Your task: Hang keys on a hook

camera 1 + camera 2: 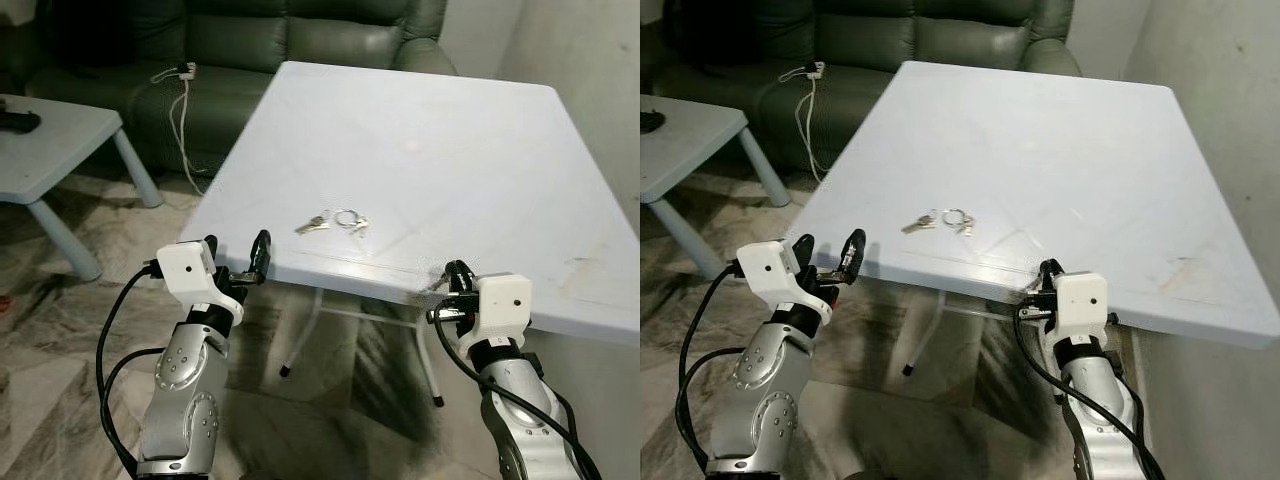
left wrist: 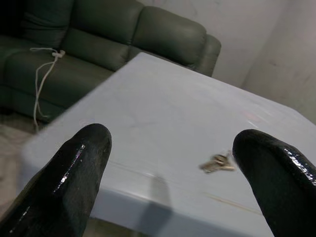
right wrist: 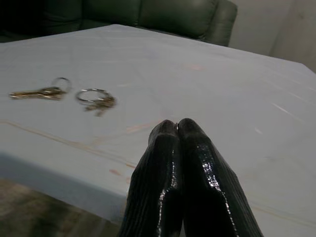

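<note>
While the keys point(image 1: 335, 221) lie untouched on the white table point(image 1: 450, 130), near its front edge and between the two arms, the task stands at its opening step: approach and pick-up. They appear as two small bunches on rings, lying just beside each other, brass-coloured in the right wrist view point(image 3: 64, 94). The left end effector point(image 1: 258, 258) is held at the table's front-left corner, level with the edge, its two black fingers point(image 2: 74, 177) spread wide and grasping nothing; in its wrist view the keys sit ahead and toward one finger. The right end effector point(image 1: 455, 283) is at the front edge further along, its fingers pressed together and empty, pointing across the tabletop. No hook can be made out in any view, so the hanging place cannot be confirmed from here. Behind the table stands a dark green sofa point(image 1: 300, 40) with a white cable point(image 1: 180, 110) draped over it, and to the table's left a low side table point(image 1: 60, 135). Judged from this arrangement, the next move calls for the open left end effector to reach forward over the edge, descend on a ring and close; flat keys on a smooth surface may slide or escape a pinch.
</note>
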Controlling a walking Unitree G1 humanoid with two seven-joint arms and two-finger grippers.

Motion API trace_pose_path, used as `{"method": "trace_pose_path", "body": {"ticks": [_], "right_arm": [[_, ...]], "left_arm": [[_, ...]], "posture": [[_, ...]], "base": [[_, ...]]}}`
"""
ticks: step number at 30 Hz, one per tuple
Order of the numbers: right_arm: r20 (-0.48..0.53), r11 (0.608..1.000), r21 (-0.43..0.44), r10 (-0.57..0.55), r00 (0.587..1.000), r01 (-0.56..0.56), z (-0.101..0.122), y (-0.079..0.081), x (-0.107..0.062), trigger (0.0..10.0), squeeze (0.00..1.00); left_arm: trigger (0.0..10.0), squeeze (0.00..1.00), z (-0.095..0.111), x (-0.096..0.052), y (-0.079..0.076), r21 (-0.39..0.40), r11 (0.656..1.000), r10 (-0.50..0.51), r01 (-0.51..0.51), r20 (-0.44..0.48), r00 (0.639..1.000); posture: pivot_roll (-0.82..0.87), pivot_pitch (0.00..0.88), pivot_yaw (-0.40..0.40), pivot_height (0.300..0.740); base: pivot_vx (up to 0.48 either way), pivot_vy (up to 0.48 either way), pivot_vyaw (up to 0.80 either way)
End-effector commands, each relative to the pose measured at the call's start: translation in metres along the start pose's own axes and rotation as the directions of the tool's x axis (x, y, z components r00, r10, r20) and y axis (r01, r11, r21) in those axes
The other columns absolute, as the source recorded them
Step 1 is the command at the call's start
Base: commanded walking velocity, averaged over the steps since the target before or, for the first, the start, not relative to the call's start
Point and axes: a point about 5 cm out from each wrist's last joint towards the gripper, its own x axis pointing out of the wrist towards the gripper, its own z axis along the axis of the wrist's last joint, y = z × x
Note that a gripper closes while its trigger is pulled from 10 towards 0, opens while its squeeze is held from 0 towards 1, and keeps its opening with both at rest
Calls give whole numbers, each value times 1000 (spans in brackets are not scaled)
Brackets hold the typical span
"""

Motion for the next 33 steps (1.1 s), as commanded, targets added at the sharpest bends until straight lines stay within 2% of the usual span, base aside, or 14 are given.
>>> {"method": "trace_pose_path", "body": {"ticks": [1,19,26,33], "right_arm": [[-4,1000,0,-2,1000,2,0,-1,0,10000,0],[-3,1000,2,9,1000,-9,0,2,0,10000,0],[-10,1000,5,11,1000,-11,-1,2,1,10000,0],[-24,1000,11,10,1000,-10,-2,2,2,10000,0]], "left_arm": [[10000,0,-2,-1,2,-2,1000,4,-4,-12,1000],[10000,0,-4,-2,1,-1,1000,4,-4,-14,1000],[10000,0,-4,-2,1,12,1000,7,-7,-12,1000],[10000,0,-3,-1,1,15,1000,7,-7,-8,1000]], "posture": [[-22,101,-28,740],[-18,93,-33,740],[-19,88,-33,740],[-21,92,-30,740]], "base": [[0,431,0],[0,435,0],[0,0,0],[0,0,-684]]}}
